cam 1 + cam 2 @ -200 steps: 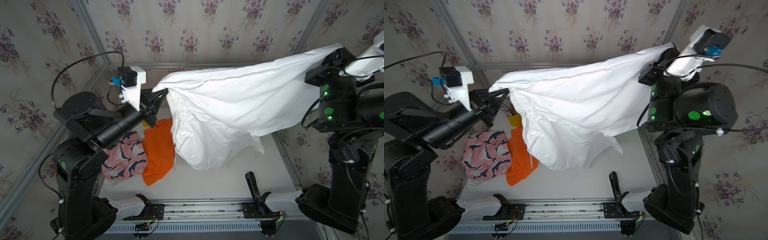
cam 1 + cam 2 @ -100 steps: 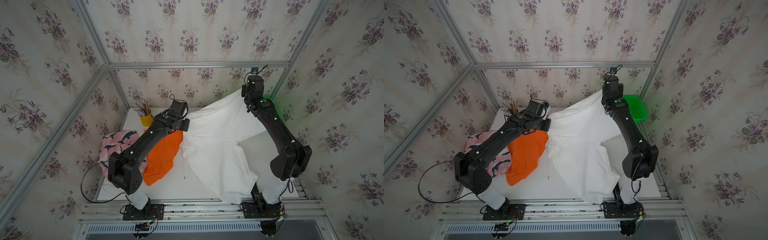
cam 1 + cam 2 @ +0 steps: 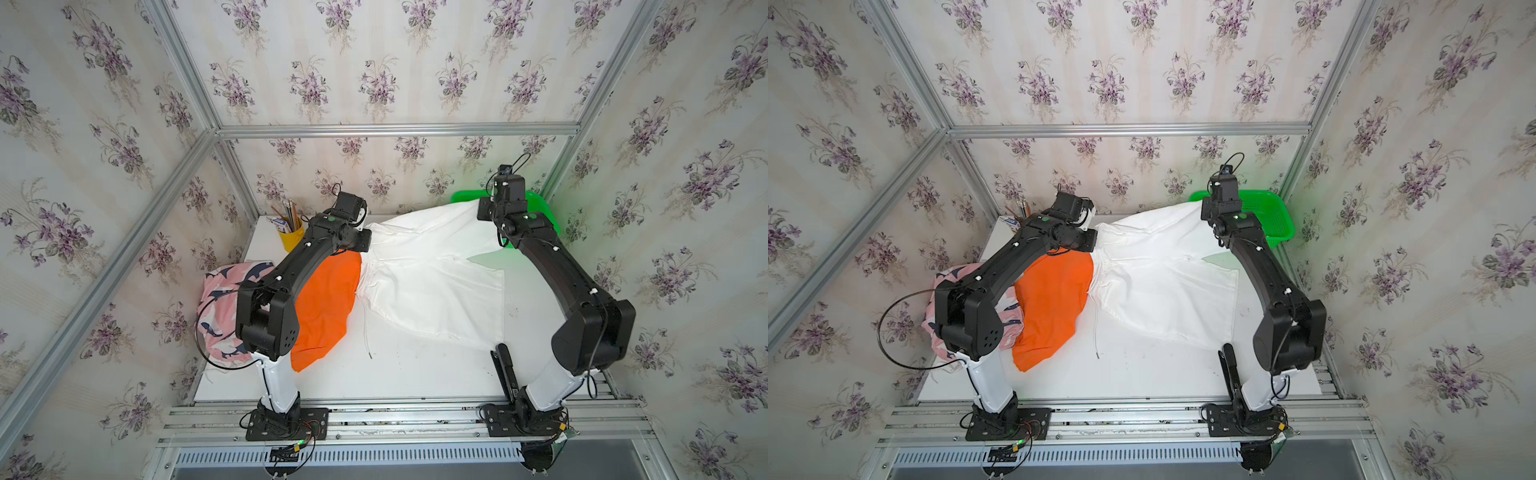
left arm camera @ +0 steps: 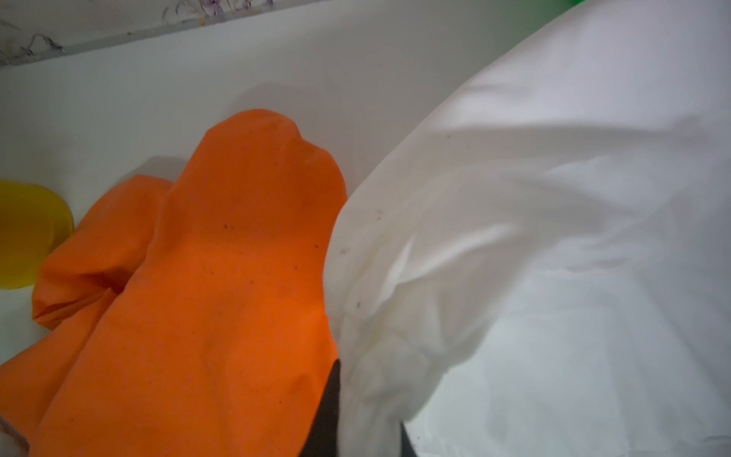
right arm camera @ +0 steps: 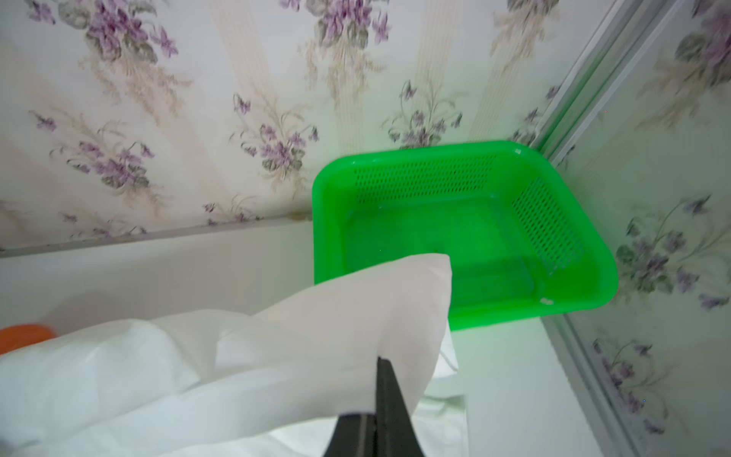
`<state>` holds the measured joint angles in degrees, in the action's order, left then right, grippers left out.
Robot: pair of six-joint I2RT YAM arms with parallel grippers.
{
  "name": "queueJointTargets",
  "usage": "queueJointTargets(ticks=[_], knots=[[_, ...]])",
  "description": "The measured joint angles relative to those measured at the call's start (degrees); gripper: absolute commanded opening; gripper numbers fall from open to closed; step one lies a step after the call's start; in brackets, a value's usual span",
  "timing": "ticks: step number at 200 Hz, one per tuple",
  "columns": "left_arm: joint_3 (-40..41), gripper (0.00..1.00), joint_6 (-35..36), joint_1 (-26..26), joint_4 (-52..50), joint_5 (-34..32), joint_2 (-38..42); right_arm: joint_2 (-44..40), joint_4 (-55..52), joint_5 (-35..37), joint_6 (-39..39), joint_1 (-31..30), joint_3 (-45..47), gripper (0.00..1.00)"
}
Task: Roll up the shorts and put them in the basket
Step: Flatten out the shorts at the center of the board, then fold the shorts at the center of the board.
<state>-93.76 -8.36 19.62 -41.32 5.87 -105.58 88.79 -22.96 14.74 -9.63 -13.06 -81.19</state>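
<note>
The left claw [image 3: 365, 242] is pressed together on one corner of the white shorts [image 3: 432, 282]. The right claw [image 5: 380, 395] pinches another corner, its dark fingers shut on a fold of the cloth. Between the two claws the white shorts stretch out, then drape onto the bench [image 3: 415, 370] toward the arm bases. Just beside the left claw lie the orange shorts [image 3: 328, 303], with the pink shark-print shorts [image 3: 216, 299] beyond them and a yellow cup [image 3: 291, 241] near. Just past the right claw sits a green basket [image 5: 423, 180].
</note>
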Motion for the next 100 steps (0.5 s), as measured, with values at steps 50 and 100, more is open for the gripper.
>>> queueJointTargets(ticks=[50,100], knots=[[19.17,0.33,-0.09,0.28,2.86,-0.22,10.12,-20.24,0.37,-8.26,-10.12,0.11,32.26,0.00],[31.36,0.66,-1.68,2.32,4.24,1.38,21.46,-34.01,-2.67,-14.03,-18.97,0.11,45.72,0.31]])
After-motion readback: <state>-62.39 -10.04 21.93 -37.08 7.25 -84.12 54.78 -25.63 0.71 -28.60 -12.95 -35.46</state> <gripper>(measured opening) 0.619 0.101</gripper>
